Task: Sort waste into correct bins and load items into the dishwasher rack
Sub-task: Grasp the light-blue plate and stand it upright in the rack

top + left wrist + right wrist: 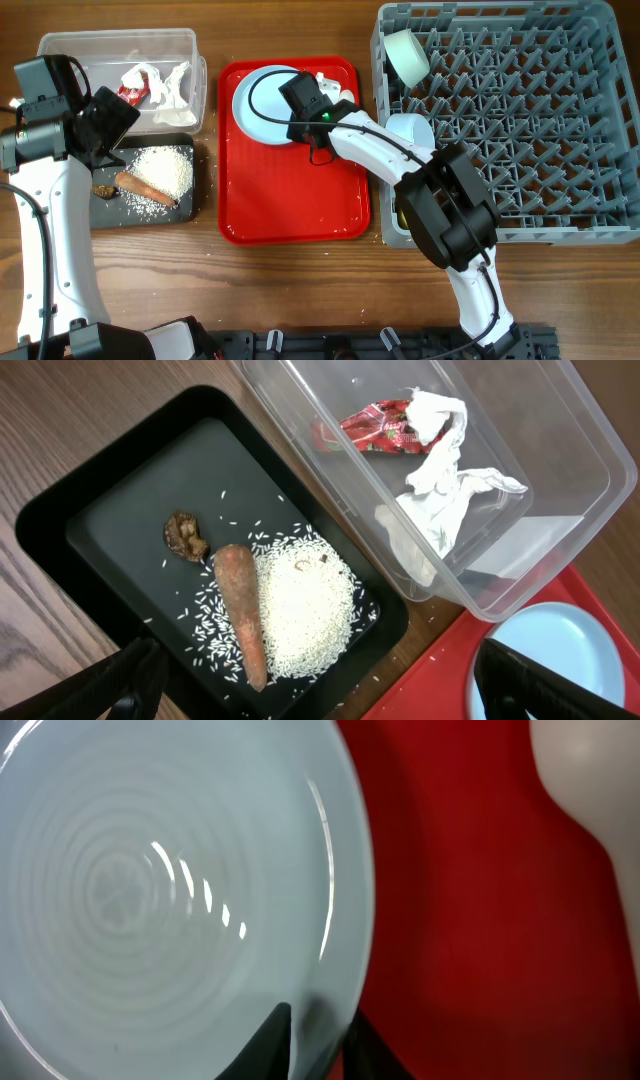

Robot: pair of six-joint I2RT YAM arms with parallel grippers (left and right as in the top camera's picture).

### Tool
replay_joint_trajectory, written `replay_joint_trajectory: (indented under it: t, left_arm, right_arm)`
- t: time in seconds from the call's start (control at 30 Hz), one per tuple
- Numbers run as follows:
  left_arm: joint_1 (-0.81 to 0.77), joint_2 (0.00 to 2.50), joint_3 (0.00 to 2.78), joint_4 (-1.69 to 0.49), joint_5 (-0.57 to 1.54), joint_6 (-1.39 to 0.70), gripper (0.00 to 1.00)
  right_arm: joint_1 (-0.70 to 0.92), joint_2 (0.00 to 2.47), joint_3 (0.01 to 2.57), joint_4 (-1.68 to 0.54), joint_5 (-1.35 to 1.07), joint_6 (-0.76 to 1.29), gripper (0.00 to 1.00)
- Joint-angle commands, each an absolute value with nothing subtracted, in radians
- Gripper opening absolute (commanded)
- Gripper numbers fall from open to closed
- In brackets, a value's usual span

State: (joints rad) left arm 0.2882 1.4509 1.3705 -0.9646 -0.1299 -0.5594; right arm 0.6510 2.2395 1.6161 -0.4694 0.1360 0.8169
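Note:
My right gripper (300,100) (320,1042) is shut on the right rim of the pale blue plate (262,105) (170,890), one finger on each side, over the red serving tray. The white spoon (335,85) (590,790) lies just right of the plate. My left gripper (108,125) (330,695) is open and empty above the bins. The clear tub (190,45) (560,420) holds the red wrapper (370,425) and white paper (445,490). The black tray (110,212) (110,510) holds rice (305,605), the carrot stick (242,610) and the brown scrap (185,535).
The grey rack (520,130) stands at the right with one bowl (408,55) on edge in its back left corner and another (410,130) lower at its left side. The red serving tray (300,200) lies between bins and rack. My right arm crosses the rack's front left corner.

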Motion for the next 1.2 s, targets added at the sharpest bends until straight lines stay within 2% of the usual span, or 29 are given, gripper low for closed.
replay_joint_trajectory:
  t: [0.0, 0.1, 0.47, 0.7, 0.93, 1.17]
  left_arm:
    - [0.29, 1.444, 1.384, -0.962, -0.131, -0.555, 1.0]
    - [0.29, 1.444, 1.384, -0.962, -0.131, -0.555, 1.0]
    - [0.29, 1.444, 1.384, -0.962, -0.131, -0.555, 1.0]
    - [0.29, 1.444, 1.384, -0.962, -0.131, -0.555, 1.0]
    - [0.29, 1.444, 1.384, -0.962, -0.131, -0.555, 1.0]
    - [0.29, 1.444, 1.384, -0.962, -0.131, -0.555, 1.0]
  right_arm:
    - [0.647, 2.252, 1.621, -0.505, 0.091, 0.841, 0.11]
    - [0.647, 2.252, 1.621, -0.563, -0.019, 0.84, 0.04]
    - [0.585, 2.247, 1.643, -0.641, -0.271, 0.677, 0.04]
    - [0.522, 2.188, 1.692, -0.728, -0.306, 0.413, 0.04]
    - [0.509, 2.034, 1.692, -0.826, -0.054, 0.282, 0.04]
    - [0.513, 1.828, 1.692, -0.908, 0.182, 0.236, 0.04]
